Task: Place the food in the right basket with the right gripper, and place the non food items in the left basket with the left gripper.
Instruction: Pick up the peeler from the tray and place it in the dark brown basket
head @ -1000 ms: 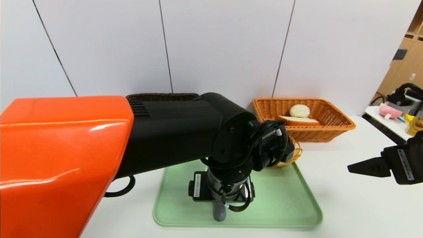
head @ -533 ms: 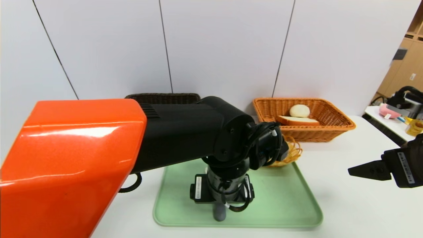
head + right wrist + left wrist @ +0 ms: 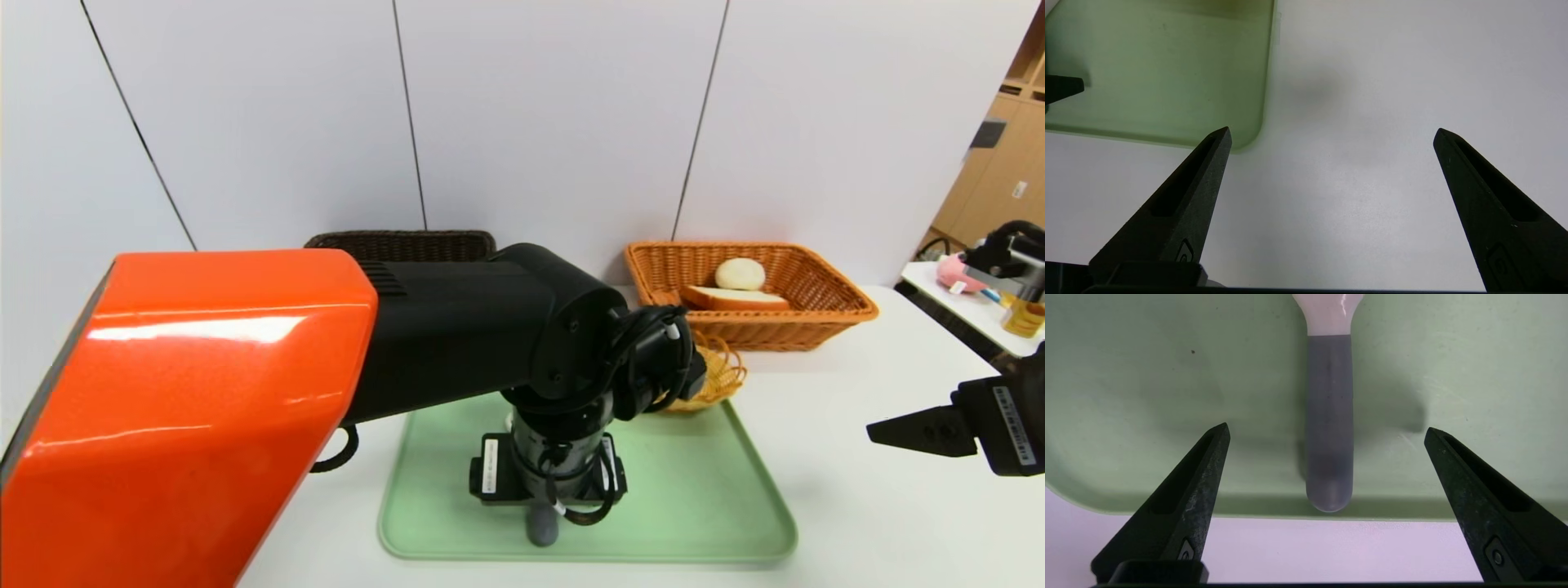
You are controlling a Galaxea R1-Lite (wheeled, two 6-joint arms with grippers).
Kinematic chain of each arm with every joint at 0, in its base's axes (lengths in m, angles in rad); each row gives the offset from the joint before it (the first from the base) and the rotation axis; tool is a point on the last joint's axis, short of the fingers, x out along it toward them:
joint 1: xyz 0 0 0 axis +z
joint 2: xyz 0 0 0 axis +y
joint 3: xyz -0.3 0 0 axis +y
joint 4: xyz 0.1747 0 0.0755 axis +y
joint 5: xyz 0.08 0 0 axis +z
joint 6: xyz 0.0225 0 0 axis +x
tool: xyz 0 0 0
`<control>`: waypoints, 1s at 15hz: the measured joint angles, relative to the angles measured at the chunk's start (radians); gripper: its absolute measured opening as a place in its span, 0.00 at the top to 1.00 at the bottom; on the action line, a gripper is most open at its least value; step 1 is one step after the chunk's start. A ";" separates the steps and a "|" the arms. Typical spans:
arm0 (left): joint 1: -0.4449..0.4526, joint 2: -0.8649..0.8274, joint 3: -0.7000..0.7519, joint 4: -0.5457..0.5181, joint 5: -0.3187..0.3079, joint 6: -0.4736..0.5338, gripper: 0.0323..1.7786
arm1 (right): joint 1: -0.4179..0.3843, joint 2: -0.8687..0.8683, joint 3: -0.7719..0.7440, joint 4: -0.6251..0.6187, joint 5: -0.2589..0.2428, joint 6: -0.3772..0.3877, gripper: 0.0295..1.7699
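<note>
The peeler point(image 3: 1329, 416) lies on the green tray point(image 3: 702, 498), its grey handle end point(image 3: 541, 524) near the tray's front rim. My left gripper point(image 3: 1327, 428) hangs just above it, pointing down, open, one finger on each side of the handle and not touching it. The bun point(image 3: 740, 273) and the bread slice point(image 3: 735, 297) lie in the right basket point(image 3: 841, 306). Behind my left arm, only the rim of the left basket point(image 3: 400, 242) shows. My right gripper point(image 3: 878, 430) hovers open over bare table point(image 3: 1355, 183), right of the tray. The other non food items are hidden.
A small yellow wire basket point(image 3: 718, 376) stands at the tray's far right corner, partly behind my left wrist. My orange left upper arm point(image 3: 188, 408) fills the left of the head view. A side table point(image 3: 963, 306) with small items stands at far right.
My left arm's orange and black links have sunk a little and shifted right, while its gripper stays over the peeler. My right gripper has hardly moved.
</note>
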 joint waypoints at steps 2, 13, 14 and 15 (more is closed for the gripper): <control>0.004 0.007 0.000 0.000 0.000 0.002 0.09 | 0.000 -0.003 0.003 0.000 0.000 0.001 0.03; 0.003 0.019 0.000 0.001 -0.003 0.006 0.85 | 0.000 -0.011 0.011 -0.001 0.000 0.001 0.03; 0.003 0.014 0.001 0.002 -0.002 0.005 0.85 | 0.000 -0.014 0.012 -0.001 0.000 0.001 0.03; 0.005 0.005 0.001 0.002 -0.001 0.005 0.85 | 0.000 -0.019 0.016 -0.001 0.000 0.001 0.03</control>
